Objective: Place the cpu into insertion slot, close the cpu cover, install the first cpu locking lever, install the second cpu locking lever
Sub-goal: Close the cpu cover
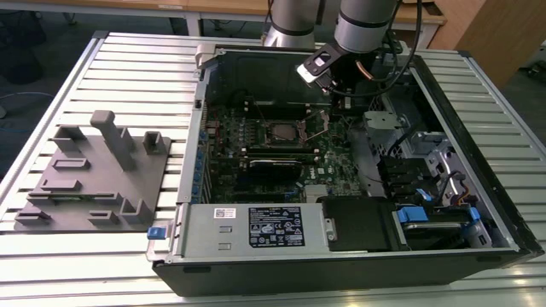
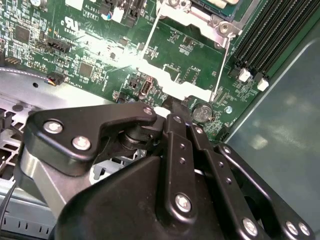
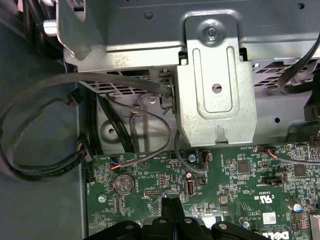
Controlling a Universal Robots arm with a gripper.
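In the exterior view the open computer case [image 1: 477,211] lies on the table. The cpu [image 1: 280,132] sits flat in the insertion slot [image 1: 263,135] on the green board. The cpu cover [image 1: 318,125] stands tilted up at the slot's side towards the exterior view's right. My gripper [image 1: 339,99] reaches down just behind the cover, fingers together. In the second wrist view its fingertips [image 2: 175,111] rest at the silver edge of the cpu cover [image 2: 170,82]. Two thin arms form the cover's sides. The closed gripper tip [image 3: 170,202] hangs over the board.
A grey fixture block [image 1: 94,173] sits on the slatted table at the exterior view's left. Power supply [image 1: 256,227] fills the case's near end. A metal bracket [image 3: 215,85] and black cables [image 3: 40,100] crowd behind the gripper. Memory sticks [image 2: 275,35] and a coin battery [image 2: 202,112] flank the socket.
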